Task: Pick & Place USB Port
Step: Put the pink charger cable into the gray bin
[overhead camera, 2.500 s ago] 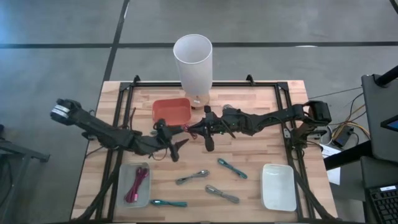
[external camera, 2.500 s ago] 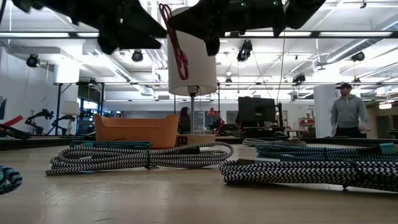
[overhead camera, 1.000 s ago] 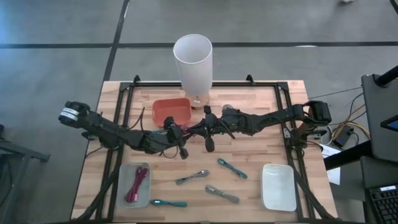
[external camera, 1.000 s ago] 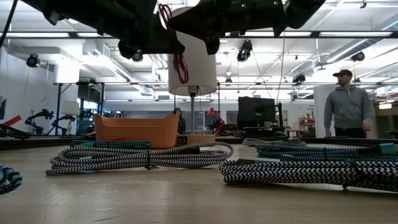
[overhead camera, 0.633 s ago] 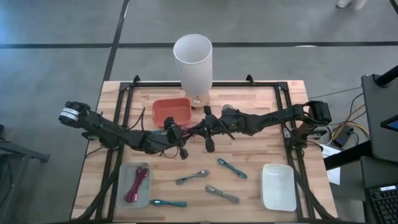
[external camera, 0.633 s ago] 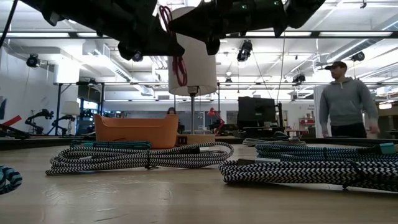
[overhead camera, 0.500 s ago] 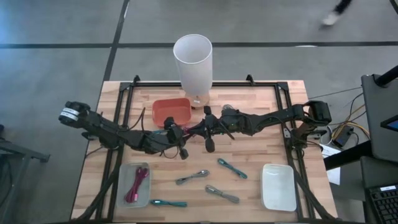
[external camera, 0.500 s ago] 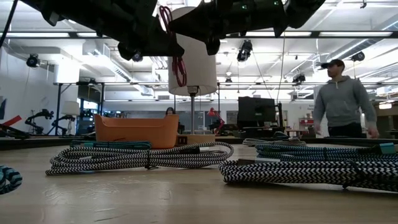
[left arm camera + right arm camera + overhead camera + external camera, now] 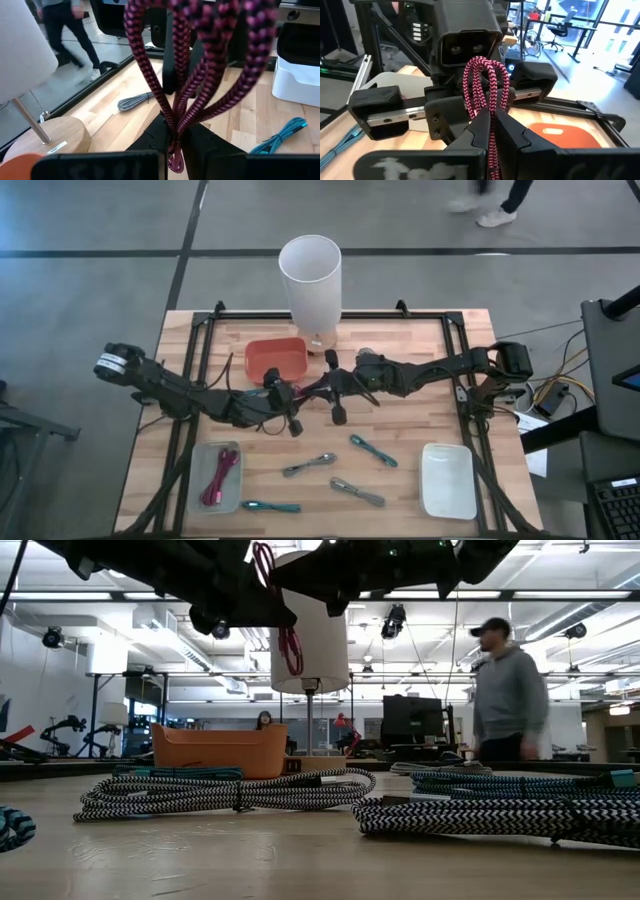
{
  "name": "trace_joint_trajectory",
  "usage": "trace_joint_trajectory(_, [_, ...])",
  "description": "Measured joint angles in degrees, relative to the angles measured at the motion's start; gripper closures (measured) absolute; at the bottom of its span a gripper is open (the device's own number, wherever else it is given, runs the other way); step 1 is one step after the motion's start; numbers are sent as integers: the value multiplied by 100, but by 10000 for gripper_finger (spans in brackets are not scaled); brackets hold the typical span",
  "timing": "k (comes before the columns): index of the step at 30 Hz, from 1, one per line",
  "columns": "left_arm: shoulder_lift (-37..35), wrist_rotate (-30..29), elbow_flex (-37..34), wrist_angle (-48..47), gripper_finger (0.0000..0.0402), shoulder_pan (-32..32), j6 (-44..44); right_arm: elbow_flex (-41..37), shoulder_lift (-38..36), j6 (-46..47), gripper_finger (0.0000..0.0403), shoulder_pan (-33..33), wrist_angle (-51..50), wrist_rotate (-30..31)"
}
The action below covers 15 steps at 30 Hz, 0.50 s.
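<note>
A pink-and-black braided cable (image 9: 302, 387), coiled in loops, hangs above the table's middle between my two grippers. My left gripper (image 9: 287, 396) reaches it from the left and is shut on it. My right gripper (image 9: 320, 390) reaches it from the right and is shut on it too. The two grippers face each other, almost touching. In the low view the loops (image 9: 287, 635) hang under both arms, clear of the table. My left gripper pinches a bunch of the cable's strands (image 9: 175, 131) between its two fingers, coming level from the table's left. The loops fan out beyond the fingertips, clear of the table. My right gripper pinches the gathered strands (image 9: 492, 116) between its two fingers, coming level from the table's right. The loop (image 9: 485, 75) stands out past the fingertips toward my left gripper, lifted clear.
An orange bin (image 9: 276, 358) and a tall white cylinder (image 9: 310, 275) stand at the far side. A clear tray (image 9: 203, 498) with another pink cable lies near left, a white tray (image 9: 447, 480) near right. Several bundled cables (image 9: 310, 464) lie between them. A person (image 9: 505, 700) walks behind the table.
Over the last second my left gripper has kept still, and my right gripper has begun to turn a little in place. Shortly before that, my left gripper came toward the table's right up to the cable that hung from my right gripper.
</note>
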Motion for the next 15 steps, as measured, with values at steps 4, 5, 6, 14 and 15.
trace_joint_trajectory(4, [-4,1,4,0,374,0,16,0,-12,-5,390,0,24,-13])
trace_joint_trajectory(5, [-4,1,4,0,375,0,23,0,-14,-23,390,-2,27,-13])
trace_joint_trajectory(6, [-4,1,5,0,375,0,33,0,-14,-30,390,-4,33,-13])
trace_joint_trajectory(14, [-4,-33,7,-7,375,4,37,0,-23,-747,390,18,15,263])
trace_joint_trajectory(15, [-4,-32,7,-9,375,3,38,0,-23,-790,390,28,13,307])
